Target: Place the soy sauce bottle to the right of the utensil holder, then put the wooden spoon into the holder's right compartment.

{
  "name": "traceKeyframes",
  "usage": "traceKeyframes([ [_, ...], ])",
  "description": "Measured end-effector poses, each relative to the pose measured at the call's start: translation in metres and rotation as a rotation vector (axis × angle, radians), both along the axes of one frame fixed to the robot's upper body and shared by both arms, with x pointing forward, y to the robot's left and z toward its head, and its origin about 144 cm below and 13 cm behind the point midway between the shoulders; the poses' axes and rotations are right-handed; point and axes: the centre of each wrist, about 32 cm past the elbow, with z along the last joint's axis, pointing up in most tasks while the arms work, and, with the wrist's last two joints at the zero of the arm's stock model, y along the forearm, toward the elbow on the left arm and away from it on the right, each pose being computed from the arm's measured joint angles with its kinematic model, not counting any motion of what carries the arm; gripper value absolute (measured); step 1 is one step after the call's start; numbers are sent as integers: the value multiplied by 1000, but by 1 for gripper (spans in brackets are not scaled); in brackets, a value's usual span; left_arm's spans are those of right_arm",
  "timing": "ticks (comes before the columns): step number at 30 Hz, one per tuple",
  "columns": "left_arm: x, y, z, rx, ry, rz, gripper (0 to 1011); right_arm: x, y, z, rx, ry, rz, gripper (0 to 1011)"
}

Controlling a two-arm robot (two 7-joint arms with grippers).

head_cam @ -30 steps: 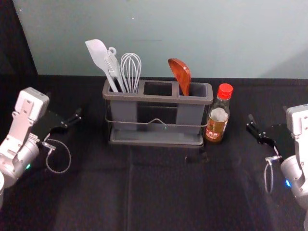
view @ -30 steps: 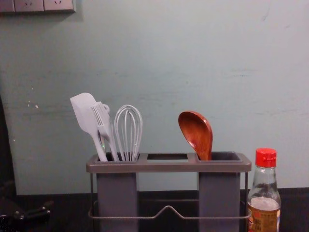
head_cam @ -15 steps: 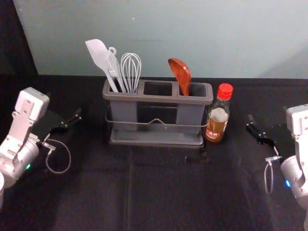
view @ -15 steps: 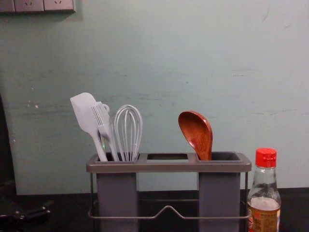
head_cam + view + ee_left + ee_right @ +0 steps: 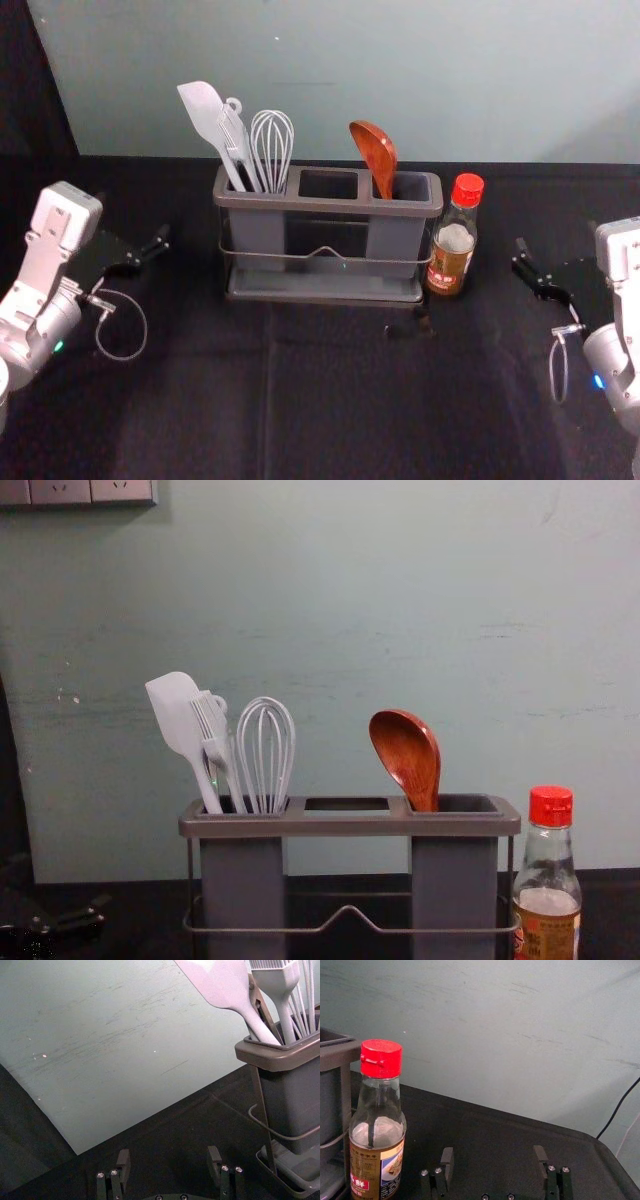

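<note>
Where the apparent tablecloth (image 5: 340, 400) ends, a wall (image 5: 480, 80) rises.

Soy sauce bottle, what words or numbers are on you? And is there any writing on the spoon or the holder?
"鲜": it looks like this, in the red patch on the label of the soy sauce bottle.
The label's other writing: too small or blurred to read.
Red cap: none that I can see.
Wooden spoon and utensil holder: none that I can see.
</note>
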Motion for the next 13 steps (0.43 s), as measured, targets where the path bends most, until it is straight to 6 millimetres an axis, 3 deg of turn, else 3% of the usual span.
traceKeyframes([
  [13,0,0,0,0,0,0,1005,0,0,0,0,0,1,1004],
])
